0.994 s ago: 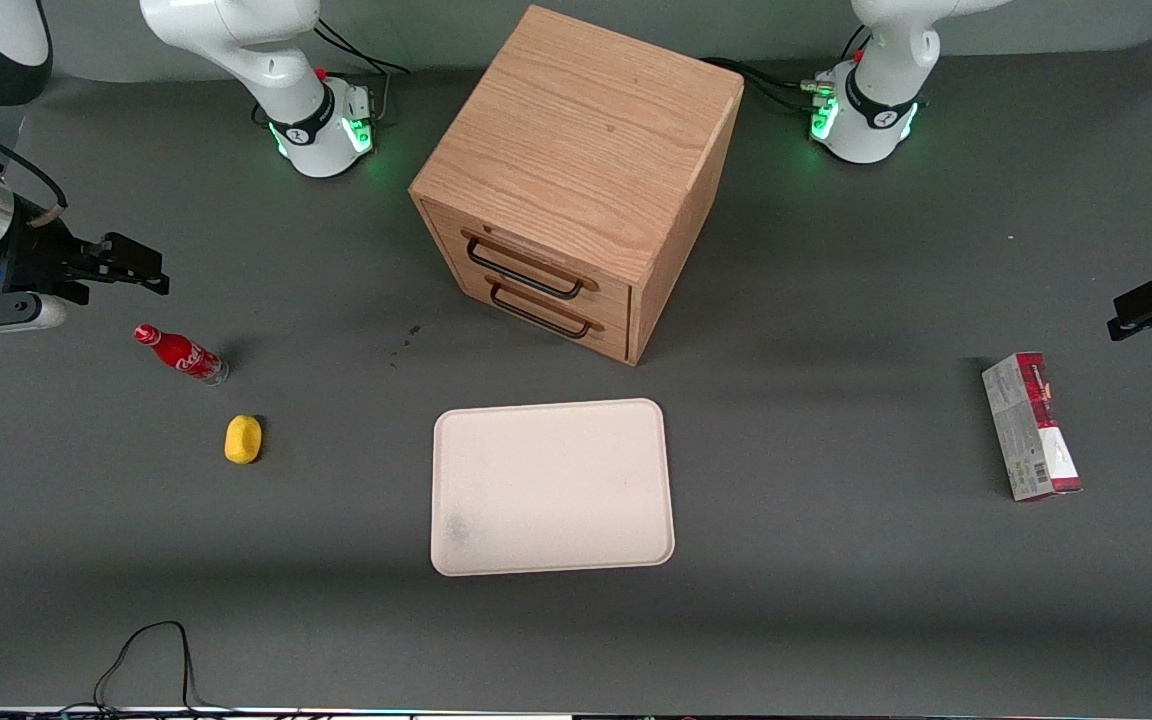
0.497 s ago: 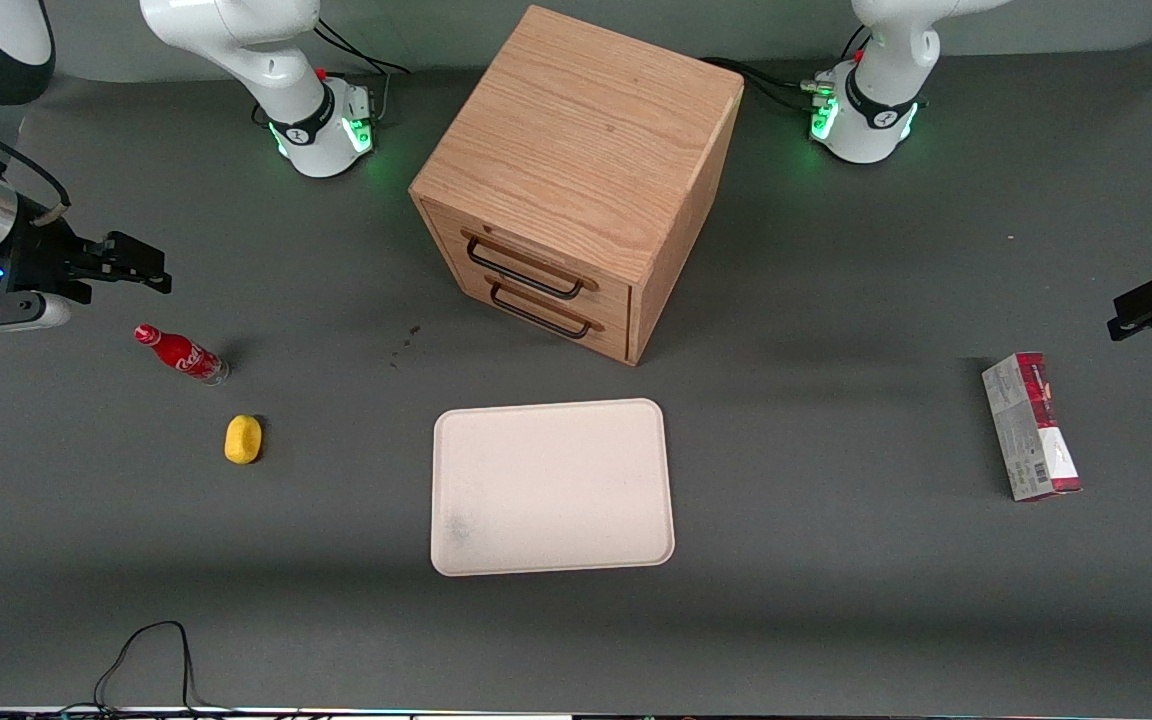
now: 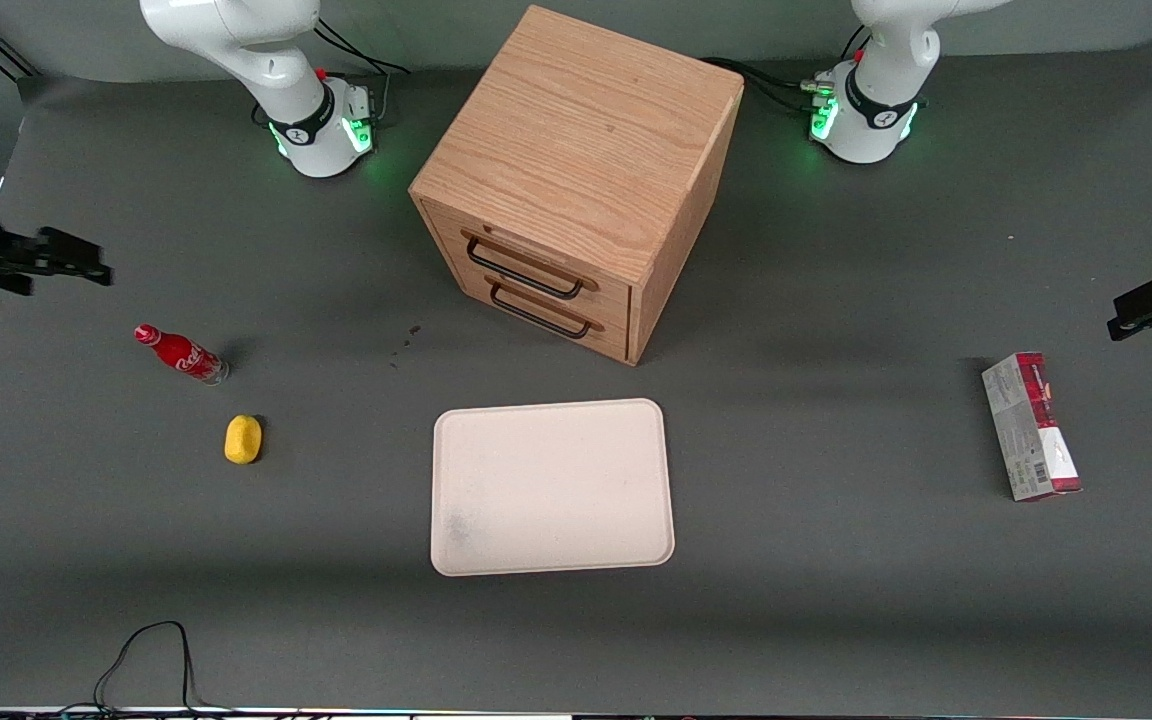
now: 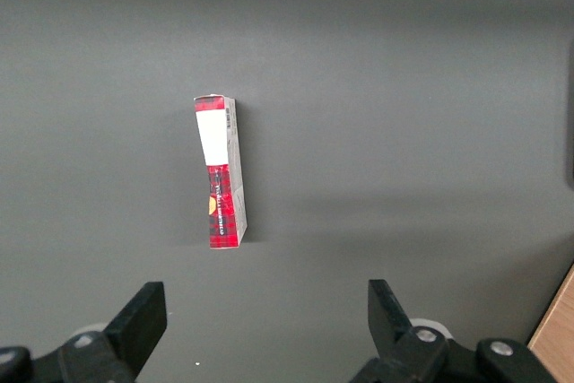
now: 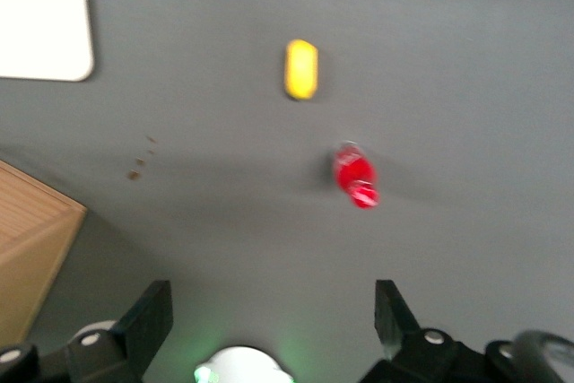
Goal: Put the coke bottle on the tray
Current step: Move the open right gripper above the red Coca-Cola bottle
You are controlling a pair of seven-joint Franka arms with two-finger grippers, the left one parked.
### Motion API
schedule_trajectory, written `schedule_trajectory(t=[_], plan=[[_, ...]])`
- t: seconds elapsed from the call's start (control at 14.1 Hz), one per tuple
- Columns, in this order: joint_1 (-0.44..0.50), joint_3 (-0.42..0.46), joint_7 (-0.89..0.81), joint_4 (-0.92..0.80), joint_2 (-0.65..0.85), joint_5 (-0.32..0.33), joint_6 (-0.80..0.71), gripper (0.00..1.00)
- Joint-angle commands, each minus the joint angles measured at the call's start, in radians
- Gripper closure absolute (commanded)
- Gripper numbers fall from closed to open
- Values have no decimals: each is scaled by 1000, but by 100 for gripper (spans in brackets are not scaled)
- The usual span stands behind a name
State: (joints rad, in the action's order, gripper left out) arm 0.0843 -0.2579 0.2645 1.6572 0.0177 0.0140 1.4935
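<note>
The coke bottle (image 3: 181,354) (image 5: 354,177) is a small red bottle with white lettering, standing on the grey table toward the working arm's end. The cream tray (image 3: 551,487) (image 5: 40,15) lies flat in front of the wooden cabinet, nearer the front camera. My gripper (image 3: 76,262) (image 5: 273,311) hangs above the table at the working arm's edge of the front view, farther from the camera than the bottle and apart from it. Its fingers stand wide open with nothing between them.
A yellow oval object (image 3: 243,439) (image 5: 301,69) lies near the bottle, closer to the camera. The oak drawer cabinet (image 3: 576,180) stands mid-table. A red-and-grey carton (image 3: 1031,426) (image 4: 221,172) lies toward the parked arm's end. A black cable (image 3: 146,660) loops at the front edge.
My gripper has drawn back toward the working arm's edge of the table, away from the bottle. Bottle, tray and the other objects have not moved.
</note>
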Motion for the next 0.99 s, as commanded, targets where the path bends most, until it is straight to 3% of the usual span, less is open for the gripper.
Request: schedule_trajectory(t=[0.0,0.14,0.43,0.92], plan=[[-1,-119,169,-17,13,9,-18,0],[5,-118,164,-16,21,44,-21,0],[11,-113,139,65,62,47,-3,0],[11,-112,137,375,128,64,304,0]])
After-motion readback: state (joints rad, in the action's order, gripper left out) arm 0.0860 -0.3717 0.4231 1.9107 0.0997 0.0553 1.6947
